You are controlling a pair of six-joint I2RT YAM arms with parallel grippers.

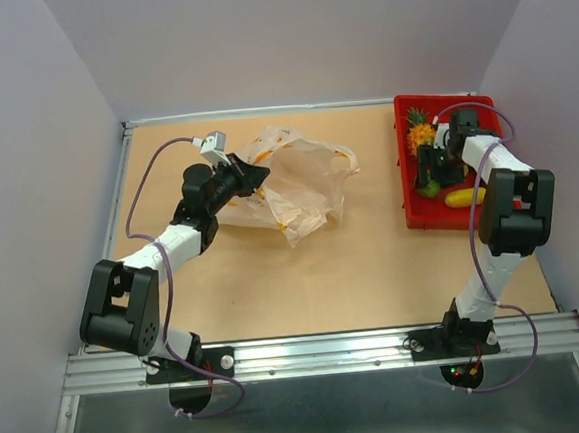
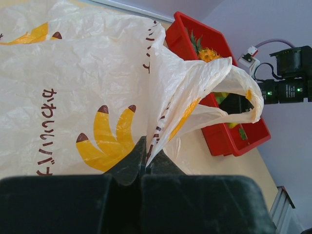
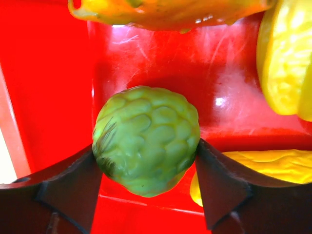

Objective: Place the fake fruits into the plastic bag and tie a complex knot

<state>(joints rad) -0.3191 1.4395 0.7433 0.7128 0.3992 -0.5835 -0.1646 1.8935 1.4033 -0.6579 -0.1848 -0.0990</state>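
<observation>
1. A thin, crinkly, whitish translucent plastic bag (image 1: pixel 303 190) with yellow banana prints lies crumpled on the tan bench (image 1: pixel 374 270). It sits left of centre, well apart from the red rectangular plastic tray (image 1: pixel 412 217) on the right.
2. The left fingers (image 2: pixel 131 165) are pressed together on a fold of the bag's edge. Past them, a handle loop stands open toward the tray.
3. The right fingers (image 3: pixel 68 187) reach down into the tray and are closing on either side of a bumpy, round green toy fruit (image 3: pixel 146 139). Whether it touches the tray floor cannot be told.
4. An orange-yellow toy pineapple with green crown (image 1: pixel 420 131) lies at the tray's far end, and a yellow oblong toy piece (image 1: pixel 464 198) lies at its near end.
</observation>
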